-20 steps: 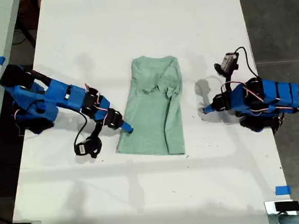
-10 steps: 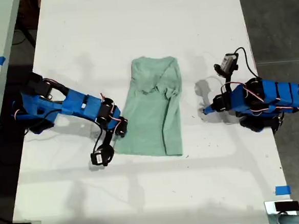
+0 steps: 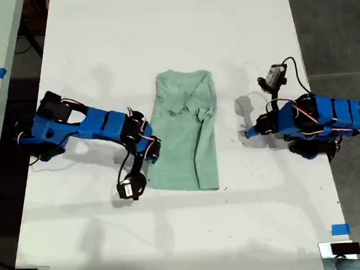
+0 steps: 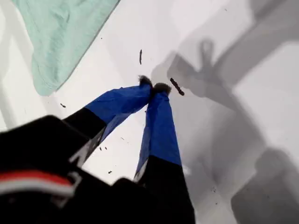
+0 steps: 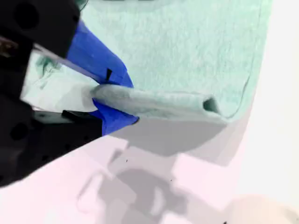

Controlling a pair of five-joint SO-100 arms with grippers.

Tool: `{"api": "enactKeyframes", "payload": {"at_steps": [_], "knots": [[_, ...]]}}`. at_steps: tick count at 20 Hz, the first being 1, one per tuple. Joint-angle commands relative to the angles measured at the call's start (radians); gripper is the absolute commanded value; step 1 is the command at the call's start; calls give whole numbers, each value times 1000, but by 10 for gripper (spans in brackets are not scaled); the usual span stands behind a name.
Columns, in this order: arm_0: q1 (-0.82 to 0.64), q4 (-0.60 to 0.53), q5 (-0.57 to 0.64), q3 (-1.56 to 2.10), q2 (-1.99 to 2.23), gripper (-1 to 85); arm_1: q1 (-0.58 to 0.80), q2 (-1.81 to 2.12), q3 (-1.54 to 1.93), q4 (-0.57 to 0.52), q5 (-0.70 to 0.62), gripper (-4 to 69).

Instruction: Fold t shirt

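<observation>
My second gripper point(image 5: 110, 100) pinches the t shirt point(image 3: 186, 131) edge. My first gripper point(image 4: 154, 86) rests closed on bare table point(image 3: 160, 25).

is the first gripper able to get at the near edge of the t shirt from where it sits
Probably yes. My first gripper is shut, tips on bare table, apart from the t shirt. Nothing lies in the gap between them. My second gripper holds the opposite edge, on the exterior view's left, so it should not block the way.
</observation>
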Motion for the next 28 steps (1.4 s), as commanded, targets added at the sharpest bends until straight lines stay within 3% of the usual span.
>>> {"api": "enactKeyframes", "payload": {"at_steps": [1,3,6,8,11,15,17,21,24,27,28], "knots": [[-20,-107,31,-98,-18,0,-3,31,6,8,-20,15],[-38,-227,86,-89,-55,32,-5,31,6,8,-20,15],[-43,-430,213,-86,-114,302,-9,31,6,8,-17,15],[-51,-443,215,-87,-152,349,-12,31,5,8,-15,15],[-54,-365,176,-75,-127,347,-14,31,3,8,-14,15],[-32,-66,100,54,158,358,-15,31,-3,14,-14,15],[-31,-54,60,298,416,351,-15,31,-2,14,-14,15],[-91,-379,-28,1192,1078,278,-12,31,-2,15,-17,15],[-84,-440,-92,1367,1071,261,-11,31,5,15,-14,15],[-95,-732,-186,1684,1244,239,-11,31,8,14,-12,15],[-103,-782,-209,1792,1327,233,-15,31,9,14,-8,15]]}}
